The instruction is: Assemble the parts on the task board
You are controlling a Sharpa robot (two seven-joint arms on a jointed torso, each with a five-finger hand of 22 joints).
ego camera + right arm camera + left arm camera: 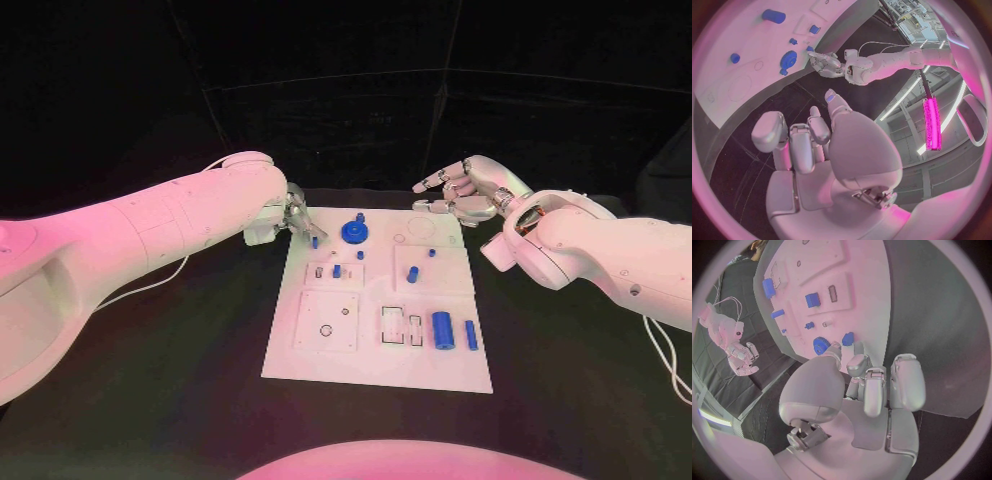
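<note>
- Head view: the left hand point(293, 217) sat at the far left corner of the task board point(378, 372), fingers gathered towards a small blue peg point(315, 241) that stood just inside that corner. I could not tell from here whether the fingertips pinched it or only touched it. The peg's long axis looked upright. The right hand point(459, 190) hung past the board's far right corner, fingers loosely curled and holding nothing, so the left hand was plainly the nearer one to the peg.
- Still on the board, a blue gear point(355, 232) lay just beside the peg towards the middle, flat and toothed. Two larger blue cylinders point(443, 331) lay on their sides nearer the robot's edge, long axes running from the near edge to the far one. The board was a smooth, matt white plate with shallow cut recesses; the table point(173, 400) under it was black.
- Left wrist view: the left hand's point(870, 385) fingers curled close together, their tips reaching the board's edge where the blue gear point(821, 345) and a small rounded blue part point(847, 338) sat. Contact was hidden behind the fingers.
- Right wrist view: the right hand point(811, 140) was loosely curled and empty, well off the board point(754, 75). The fingers were glossy silver, their pads smooth.
</note>
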